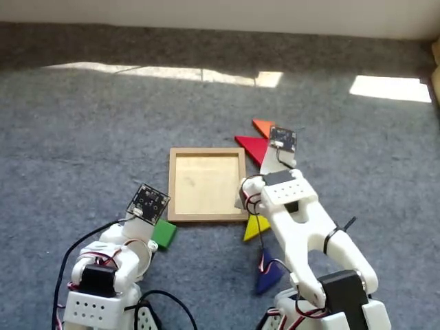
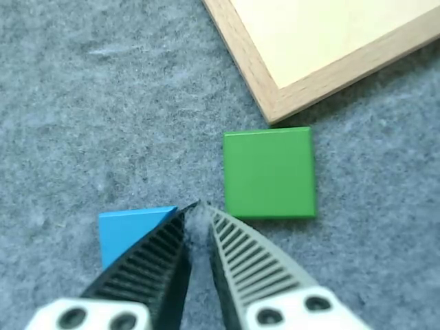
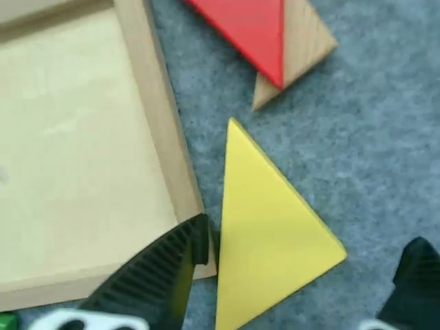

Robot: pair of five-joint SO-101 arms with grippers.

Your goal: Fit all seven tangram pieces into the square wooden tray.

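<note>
Lying empty on the grey carpet (image 1: 82, 137), the square wooden tray (image 1: 172, 185) holds none of the seven pieces yet; the right gripper (image 3: 306, 240) hangs with its jaws spread wide either side of the yellow triangle (image 3: 268, 227), which sits just beside the tray's rim, seemingly lined up for a pinch; the red triangle (image 3: 247, 27) overlaps a bare wooden piece (image 3: 306, 48) nearby; the left gripper (image 2: 199, 213) is pressed together on nothing, its tips low between the green square (image 2: 269, 173) and a light blue triangle (image 2: 127, 230), probably parked clear.
</note>
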